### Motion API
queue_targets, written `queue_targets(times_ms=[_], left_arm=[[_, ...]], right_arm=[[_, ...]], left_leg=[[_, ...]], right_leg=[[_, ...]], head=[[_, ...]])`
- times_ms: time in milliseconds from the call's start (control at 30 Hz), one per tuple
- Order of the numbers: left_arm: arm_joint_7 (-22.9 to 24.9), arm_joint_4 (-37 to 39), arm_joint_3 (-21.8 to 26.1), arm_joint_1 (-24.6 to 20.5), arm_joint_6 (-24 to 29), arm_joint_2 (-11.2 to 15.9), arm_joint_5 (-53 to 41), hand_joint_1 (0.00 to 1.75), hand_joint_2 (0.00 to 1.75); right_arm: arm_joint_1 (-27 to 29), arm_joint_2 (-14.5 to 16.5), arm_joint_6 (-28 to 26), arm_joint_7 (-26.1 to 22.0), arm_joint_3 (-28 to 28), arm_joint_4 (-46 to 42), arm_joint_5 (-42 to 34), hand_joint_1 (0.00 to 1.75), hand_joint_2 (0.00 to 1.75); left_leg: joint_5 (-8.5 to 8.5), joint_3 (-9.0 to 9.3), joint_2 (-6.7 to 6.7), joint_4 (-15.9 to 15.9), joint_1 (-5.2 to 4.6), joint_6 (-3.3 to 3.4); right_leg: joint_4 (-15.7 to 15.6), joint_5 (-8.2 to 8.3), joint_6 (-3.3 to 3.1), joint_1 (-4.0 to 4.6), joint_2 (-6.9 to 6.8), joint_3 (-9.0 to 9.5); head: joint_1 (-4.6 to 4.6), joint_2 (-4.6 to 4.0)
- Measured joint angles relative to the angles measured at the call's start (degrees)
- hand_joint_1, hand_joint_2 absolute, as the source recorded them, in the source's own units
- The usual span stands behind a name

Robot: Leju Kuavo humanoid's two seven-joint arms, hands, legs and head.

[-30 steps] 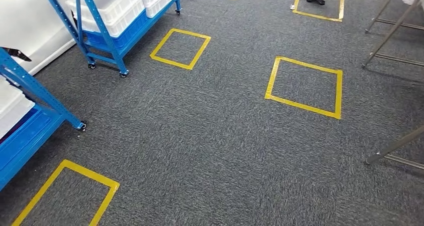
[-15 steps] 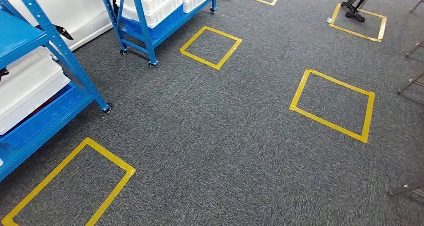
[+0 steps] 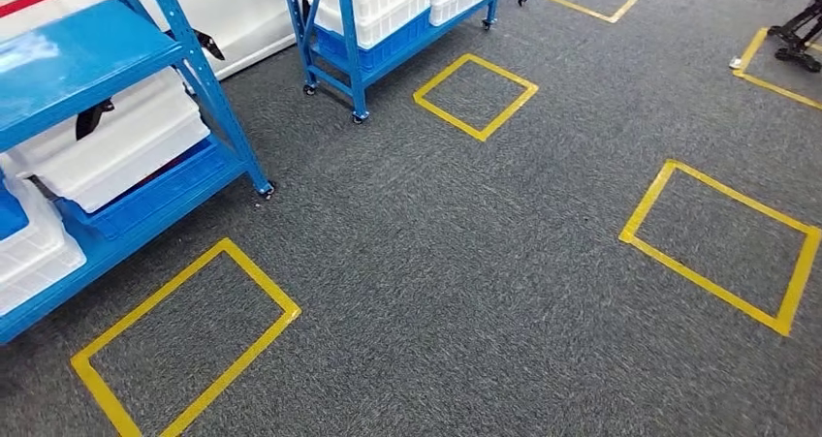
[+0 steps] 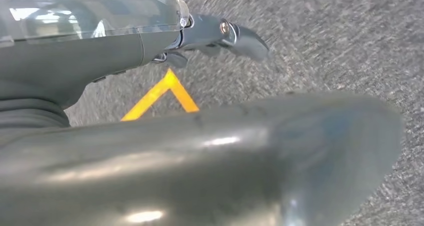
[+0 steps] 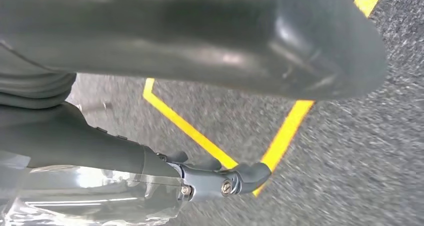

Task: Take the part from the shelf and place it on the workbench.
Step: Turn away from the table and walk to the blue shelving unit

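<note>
A blue metal shelf (image 3: 87, 54) stands at the left in the head view, with white bins (image 3: 121, 146) and a blue bin (image 3: 150, 200) on its lower levels. A small black object (image 3: 92, 117) sticks out over one white bin; I cannot tell whether it is the part. My left hand (image 4: 100, 55) hangs over the carpet, its fingers (image 4: 240, 35) stretched out and holding nothing. My right hand (image 5: 125, 151) hangs the same way, its fingers (image 5: 245, 178) apart and holding nothing.
A second blue wheeled shelf (image 3: 354, 64) with white bins stands further back. Yellow tape squares mark the grey carpet: one by the near shelf (image 3: 262, 287), one in the middle (image 3: 451, 117), one at the right (image 3: 717, 287). A black stand base (image 3: 800, 45) sits far right.
The whole picture has slid to the right, so the camera has turned left. The near blue shelf and its bins now fill more of the left side.
</note>
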Motion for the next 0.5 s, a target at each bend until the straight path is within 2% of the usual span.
queue_targets(times_ms=[67,100,133,200,267,300,367,400,433,500], left_arm=[[0.02,-0.01,0.01,-0.06,0.01,-0.01,0.00,0.00,0.00],[0.04,0.00,0.01,-0.02,0.01,-0.01,0.00,0.00,0.00],[0.08,0.01,0.01,0.05,0.01,0.01,0.00,0.00,0.00],[0.15,0.02,0.01,0.11,0.05,0.04,0.00,0.00,0.00],[0.21,0.02,0.01,0.04,0.09,0.05,0.00,0.00,0.00],[0.25,0.02,0.01,0.02,0.09,0.04,0.00,0.00,0.00],[0.39,0.02,0.01,0.10,0.10,0.05,0.00,0.00,0.00],[0.45,0.02,0.01,0.15,0.11,0.06,0.00,0.00,0.00],[0.51,0.02,0.01,0.17,0.11,0.07,0.00,0.00,0.00],[0.59,0.02,0.02,0.11,0.11,0.06,0.00,0.00,0.00]], right_arm=[[0.09,0.00,0.00,-0.05,-0.17,-0.05,0.39,0.00,0.00],[0.06,0.00,0.00,-0.06,-0.22,-0.05,0.52,0.00,0.00],[0.00,0.01,0.00,-0.06,-0.24,-0.05,0.59,0.00,0.00],[-0.11,0.07,0.00,-0.06,-0.26,-0.05,0.73,0.00,0.00],[-0.20,0.12,-0.02,-0.07,-0.30,-0.11,0.88,0.00,0.00],[-0.27,0.12,-0.03,-0.08,-0.32,-0.14,0.96,0.00,0.00],[-0.44,0.13,-0.04,-0.09,-0.36,-0.21,1.10,0.00,0.00],[-0.50,0.13,-0.04,-0.07,-0.39,-0.25,1.19,0.00,0.00],[-0.53,0.13,-0.05,-0.04,-0.49,-0.28,1.28,0.00,0.00],[-0.46,0.14,-0.06,0.02,-0.80,-0.31,1.44,0.00,0.00]], left_leg=[[-2.94,-3.43,1.37,7.18,0.23,-0.38],[-2.93,-3.94,1.61,8.36,0.36,-0.55],[-1.81,-3.24,1.83,7.19,0.48,-0.70],[1.92,0.91,3.15,-0.46,0.65,-0.84],[3.98,4.27,5.00,-6.69,0.54,-0.52],[4.08,4.73,5.48,-7.77,0.42,-0.24],[4.13,4.57,4.68,-7.76,0.22,0.47],[4.28,4.58,4.18,-7.93,0.23,0.83],[4.46,4.64,3.66,-8.08,0.29,1.20],[4.79,4.60,2.69,-8.27,0.39,1.74]], right_leg=[[0.07,-0.15,-0.09,0.12,-1.87,0.02],[0.13,-0.25,-0.02,0.13,-2.69,0.04],[0.24,-0.37,0.09,0.10,-3.43,0.09],[0.64,-0.78,0.52,0.00,-4.76,0.26],[1.20,-1.31,1.20,0.23,-5.77,0.39],[1.39,-1.49,1.54,0.34,-6.17,0.46],[1.40,-1.61,2.14,0.28,-6.88,0.69],[1.64,-1.93,2.48,0.08,-6.52,0.77],[2.62,-2.81,2.76,-0.07,-5.55,0.44],[8.20,-6.30,3.09,-0.26,-2.70,-2.12]], head=[[-0.08,0.00],[-0.08,0.00],[-0.09,0.00],[-0.09,0.00],[-0.03,0.00],[0.06,-0.01],[0.21,-0.01],[0.26,-0.01],[0.30,0.00],[0.44,0.00]])
